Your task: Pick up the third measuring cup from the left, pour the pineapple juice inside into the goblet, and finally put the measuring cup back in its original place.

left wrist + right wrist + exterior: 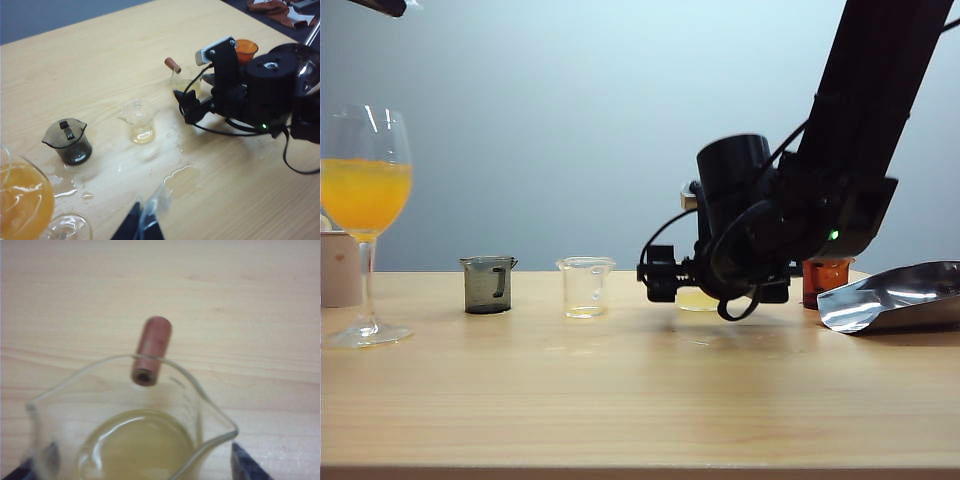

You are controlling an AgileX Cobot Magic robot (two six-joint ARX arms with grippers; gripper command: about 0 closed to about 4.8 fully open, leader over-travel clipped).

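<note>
Now, reading from the goblet (pixel 366 220) at the far left of the table (pixel 620 400), which already holds a deep orange drink: next to its right stands a smoky grey cup (pixel 488 284), then an all-clear cup (pixel 585 286), then the third measuring cup (pixel 184 80) with its reddish-brown stub handle (pixel 151 350), and furthest from the goblet an orange cup (pixel 246 49). A silver scoop (pixel 895 295) lies beyond that.

The right gripper (pixel 197 75) sits low at the third cup, jaws spread wide on either side of its body and holding nothing yet; in the right wrist view the dark fingertips (pixel 247 465) flank the clear wall. The left gripper (pixel 140 222) hangs high on the goblet's side of the table; only its tips show, closed together, and nothing appears between them.

Pineapple juice (pixel 137 445) fills only the cup's bottom, so it looks light. Thin clear plastic likely flexes and slips, more so given the wet patches (pixel 177 175) on the wood. A moderate squeeze across the body, below the rim, seems wisest, keeping the spout free and pointed toward the goblet.
</note>
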